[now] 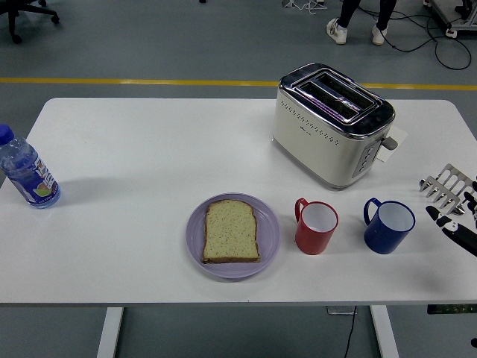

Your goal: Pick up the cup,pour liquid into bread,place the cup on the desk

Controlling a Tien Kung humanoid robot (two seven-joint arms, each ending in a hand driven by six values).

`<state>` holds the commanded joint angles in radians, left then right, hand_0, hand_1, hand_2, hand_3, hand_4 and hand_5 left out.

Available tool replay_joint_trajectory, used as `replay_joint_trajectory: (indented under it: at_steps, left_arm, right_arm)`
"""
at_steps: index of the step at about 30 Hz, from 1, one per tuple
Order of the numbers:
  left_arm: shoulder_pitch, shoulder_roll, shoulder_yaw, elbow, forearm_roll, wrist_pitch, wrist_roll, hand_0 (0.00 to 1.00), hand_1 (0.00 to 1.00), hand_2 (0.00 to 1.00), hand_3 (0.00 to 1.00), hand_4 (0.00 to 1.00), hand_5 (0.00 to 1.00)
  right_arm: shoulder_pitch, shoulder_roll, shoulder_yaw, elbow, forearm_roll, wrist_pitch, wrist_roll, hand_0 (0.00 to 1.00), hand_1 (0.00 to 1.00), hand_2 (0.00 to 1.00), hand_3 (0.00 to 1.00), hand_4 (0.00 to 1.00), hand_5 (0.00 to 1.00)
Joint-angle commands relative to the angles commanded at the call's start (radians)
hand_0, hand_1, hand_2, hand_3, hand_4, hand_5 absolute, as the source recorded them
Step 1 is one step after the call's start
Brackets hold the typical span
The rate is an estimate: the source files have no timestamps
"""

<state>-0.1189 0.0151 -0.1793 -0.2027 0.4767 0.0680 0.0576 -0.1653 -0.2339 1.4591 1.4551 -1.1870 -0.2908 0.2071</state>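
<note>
Two cups stand upright on the white bench (134,149), toward its near right part. The blue cup (389,226) is the one nearer the right edge, its handle turned to the far left. The red cup (316,227) stands just left of it, apart from it, with its handle also on the left side. Both show pale insides; whether they hold any liquid cannot be told.

Left of the red cup, close but not touching, lies a lilac plate (195,237) with one slice of bread (232,231) flat on it, crust at the near edge.

Behind the cups, a cream and chrome toaster (332,124) sits at an angle, its two slots facing up and its lever side toward the right. A white card or paper pokes out from behind its right end.

The right hand (451,201) enters at the right edge of the frame, just beside the blue cup but clear of it. Its black fingers (444,186) are spread and extended, holding nothing.

Well apart from all this, near the left edge of the bench, a clear water bottle (27,170) with a blue cap stands upright.

Beyond the far edge, a yellow line crosses the grey floor, and a person's legs and white shoes (356,31) show at the top.
</note>
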Motion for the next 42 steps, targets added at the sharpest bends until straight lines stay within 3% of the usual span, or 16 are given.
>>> replay_joint_trajectory:
  at_steps: [10, 25, 36, 42]
  left_arm:
    - [-0.002, 0.0, 0.003, 0.0, 0.0, 0.0, 0.0, 0.635, 0.646, 0.658, 0.553, 0.324, 0.836]
    - [-0.001, -0.004, 0.008, -0.001, -0.006, -0.001, 0.0, 0.635, 0.646, 0.657, 0.554, 0.324, 0.835]
    - [0.007, -0.005, 0.017, -0.001, -0.01, -0.001, 0.001, 0.635, 0.646, 0.657, 0.554, 0.324, 0.835]
    - [0.013, -0.007, 0.022, -0.001, -0.013, -0.001, 0.001, 0.636, 0.646, 0.657, 0.554, 0.324, 0.836]
  right_arm:
    - [-0.029, -0.002, -0.066, -0.048, 0.036, -0.003, 0.056, 0.998, 0.905, 0.989, 0.998, 0.985, 0.186]
    - [0.032, 0.037, -0.148, -0.194, 0.054, -0.032, 0.112, 0.988, 0.885, 0.97, 0.998, 0.986, 0.207]
    - [0.072, 0.054, -0.205, -0.232, 0.071, -0.043, 0.129, 0.986, 0.88, 0.97, 0.998, 0.992, 0.222]
    - [0.108, 0.074, -0.224, -0.276, 0.078, -0.076, 0.157, 0.985, 0.869, 0.962, 0.998, 0.989, 0.221]
